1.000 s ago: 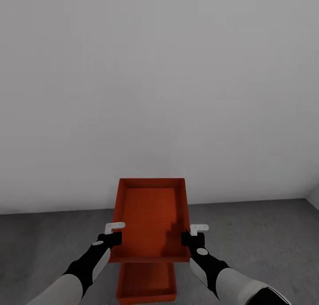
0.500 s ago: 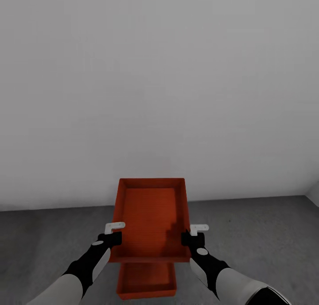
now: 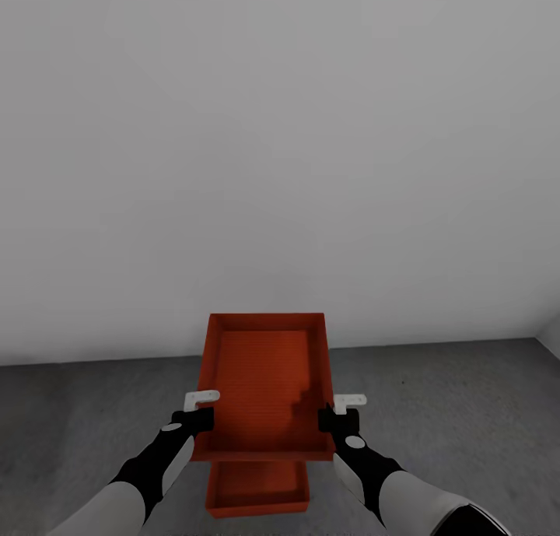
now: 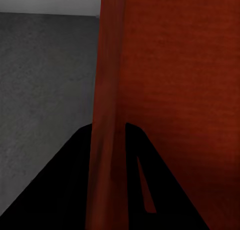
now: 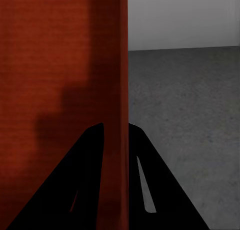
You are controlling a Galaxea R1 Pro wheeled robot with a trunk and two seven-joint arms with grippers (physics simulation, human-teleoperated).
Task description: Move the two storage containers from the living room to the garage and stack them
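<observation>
1. Since a second ago, the lower bin (image 3: 257, 488) on the floor (image 3: 467, 411) has slid slightly up in our head view.
2. Our left end effector (image 3: 199, 419) and right end effector (image 3: 337, 421) each pinch a side wall of the upper bin (image 3: 264, 380), held above the lower one.
3. A white wall (image 3: 280, 155) stands just beyond.

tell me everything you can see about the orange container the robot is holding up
The held container is an orange-red, open-top rectangular bin with thin plain walls and a faintly ribbed bottom; it looks empty. It is held about level above the dark grey floor, its far end toward the white wall. The left end effector pinches its left side wall and the right end effector its right, each wall between two fingers in the wrist views. The second container lies below its near end.
</observation>
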